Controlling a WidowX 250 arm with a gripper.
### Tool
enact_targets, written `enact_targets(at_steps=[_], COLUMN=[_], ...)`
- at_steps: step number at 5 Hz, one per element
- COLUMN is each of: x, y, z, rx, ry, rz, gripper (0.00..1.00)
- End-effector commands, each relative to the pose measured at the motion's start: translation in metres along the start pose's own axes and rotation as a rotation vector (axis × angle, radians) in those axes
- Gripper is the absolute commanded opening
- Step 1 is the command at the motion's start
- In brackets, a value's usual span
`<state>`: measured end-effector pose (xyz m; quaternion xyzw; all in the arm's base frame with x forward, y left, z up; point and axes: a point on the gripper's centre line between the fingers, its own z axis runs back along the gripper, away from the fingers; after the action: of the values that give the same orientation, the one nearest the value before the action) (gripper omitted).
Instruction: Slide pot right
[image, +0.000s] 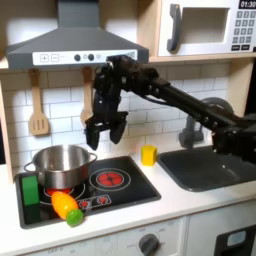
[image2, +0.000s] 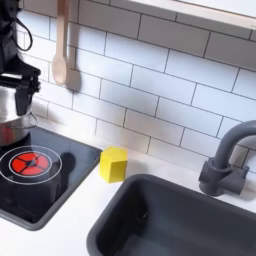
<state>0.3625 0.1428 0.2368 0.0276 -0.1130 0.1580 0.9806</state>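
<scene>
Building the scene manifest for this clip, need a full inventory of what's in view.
pot: one, silver, on the left burner in the first exterior view
stove: one, black with red rings
green block: one, stove's left edge in the first exterior view
orange and green toy: one, stove's front edge
yellow block: one, between stove and sink
sink: one, dark grey, with faucet
wooden utensils: two, hanging on the tile wall
range hood: one, grey
microwave: one, upper shelf
gripper: one, black, jaws open, above and to the right of the pot
</scene>
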Motion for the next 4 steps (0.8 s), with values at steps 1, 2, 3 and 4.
enact_targets(at_steps=[1, 2, 3, 4], x=[0.02, 0.032, 0.041, 0.05], y=[0.009, 0.013, 0.019, 0.023], z=[-0.013, -0.018, -0.026, -0.034], rx=[0.018, 0.041, 0.045, 0.057], ry=[-0.004, -0.016, -0.014, -0.018], rz=[0.005, -0.023, -0.051, -0.063], gripper=[1.0, 1.0, 1.0, 1.0])
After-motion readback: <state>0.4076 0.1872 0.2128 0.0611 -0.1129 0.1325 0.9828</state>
